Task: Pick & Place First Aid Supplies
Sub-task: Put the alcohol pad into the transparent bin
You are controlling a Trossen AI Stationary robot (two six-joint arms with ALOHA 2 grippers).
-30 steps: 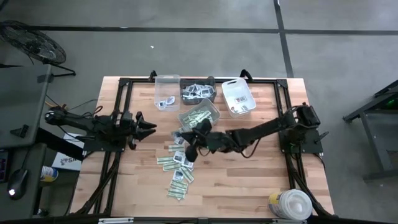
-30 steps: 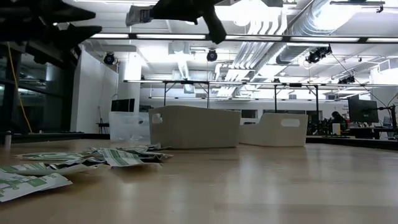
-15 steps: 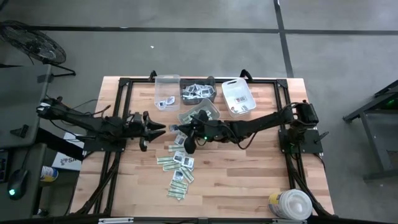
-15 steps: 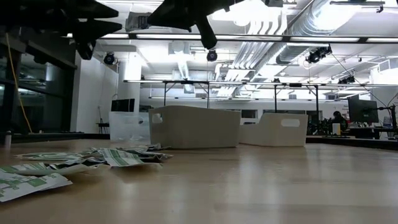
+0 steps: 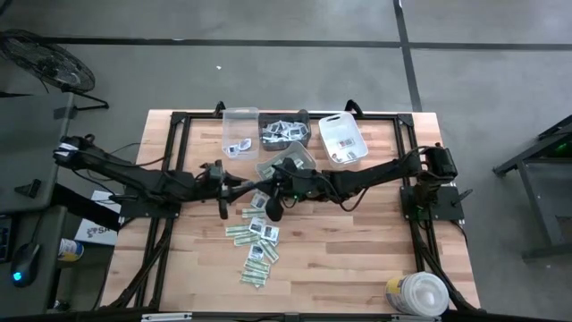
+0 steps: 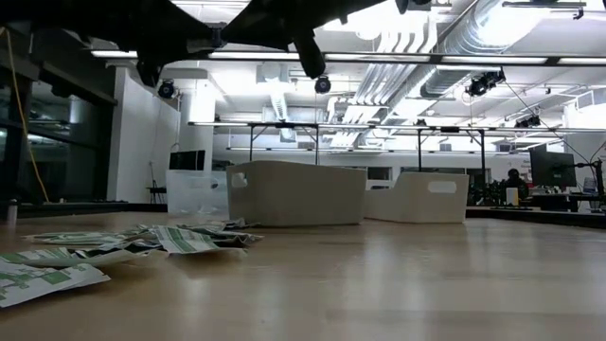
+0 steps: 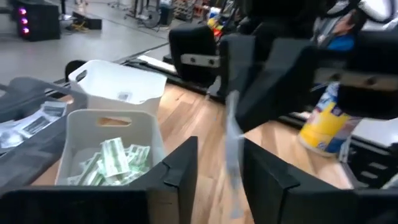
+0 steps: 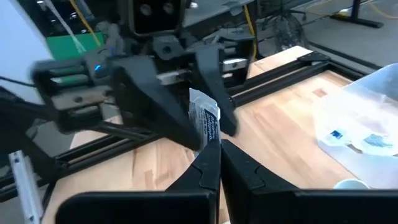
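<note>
1. Right wrist view: right gripper (image 8: pixel 213 144) fingers clamped on a squarish white packet with blue print (image 8: pixel 204 122), raised above the wooden tabletop (image 8: pixel 292 124).
2. Left gripper (image 7: pixel 219 163) fingers apart around the same packet's edge.

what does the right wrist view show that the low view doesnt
Only the right wrist view shows the right tool shut on a white packet with blue print, held up between the open fingers of the left tool facing it. Only the low view shows the loose packets lying on the table, with a white bin standing behind them. Both show the wooden tabletop and dark parts of both arms.
</note>
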